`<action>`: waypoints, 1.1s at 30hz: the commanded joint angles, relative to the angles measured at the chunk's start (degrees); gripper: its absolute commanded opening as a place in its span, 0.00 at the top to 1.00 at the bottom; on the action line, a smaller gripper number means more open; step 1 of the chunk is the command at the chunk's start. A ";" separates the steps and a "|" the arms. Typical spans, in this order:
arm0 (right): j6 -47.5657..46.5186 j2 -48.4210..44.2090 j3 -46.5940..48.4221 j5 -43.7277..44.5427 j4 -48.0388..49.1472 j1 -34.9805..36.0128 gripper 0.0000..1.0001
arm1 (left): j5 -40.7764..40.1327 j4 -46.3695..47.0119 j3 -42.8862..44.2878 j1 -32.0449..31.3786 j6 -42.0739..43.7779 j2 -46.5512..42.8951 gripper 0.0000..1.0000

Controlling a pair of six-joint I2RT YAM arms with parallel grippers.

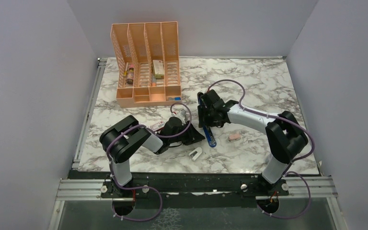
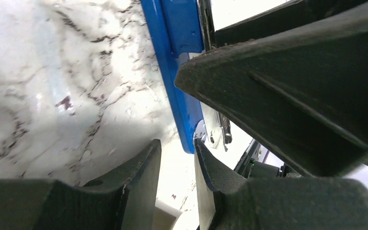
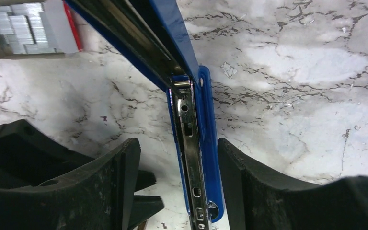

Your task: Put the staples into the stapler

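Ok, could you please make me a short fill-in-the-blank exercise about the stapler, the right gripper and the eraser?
1. The body of the stapler is ___ in colour.
2. The right gripper has one finger on each side of the stapler, and it is ___.
3. In the top view, the eraser lies on the ___ arm's side of the stapler.

Missing words: blue; open; right
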 commanded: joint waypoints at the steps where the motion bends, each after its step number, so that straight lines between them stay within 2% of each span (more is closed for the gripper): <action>1: 0.54 2.54 0.45 0.81 -0.62 0.75 0.36 | -4.83 -11.11 -3.98 1.01 1.01 -1.00 0.64; 6: -0.31 3.92 0.96 3.12 -1.56 1.62 0.36 | -6.86 -12.20 -5.08 1.50 1.11 -4.75 0.61; 9: -1.42 4.66 1.07 4.01 -2.06 1.92 0.36 | -7.86 -13.41 -5.39 1.76 1.26 -7.30 0.56; 12: -2.35 5.42 1.24 5.54 -2.85 2.28 0.41 | -10.28 -16.30 -5.44 1.86 1.56 -10.41 0.50; 16: -1.65 6.56 1.91 9.52 -4.39 2.56 0.51 | -15.27 -25.33 -4.16 1.89 2.70 -15.44 0.40; 20: -0.54 7.15 2.19 12.52 -3.43 2.50 0.58 | -19.43 -36.61 0.75 1.97 5.05 -18.87 0.32; 26: 0.10 10.06 5.90 15.48 -1.33 2.55 0.64 | -22.60 -42.20 3.64 2.03 7.06 -22.60 0.29; 33: -2.88 15.19 14.05 15.21 -1.14 0.04 0.64 | -22.54 -45.97 5.90 2.61 10.89 -23.96 0.28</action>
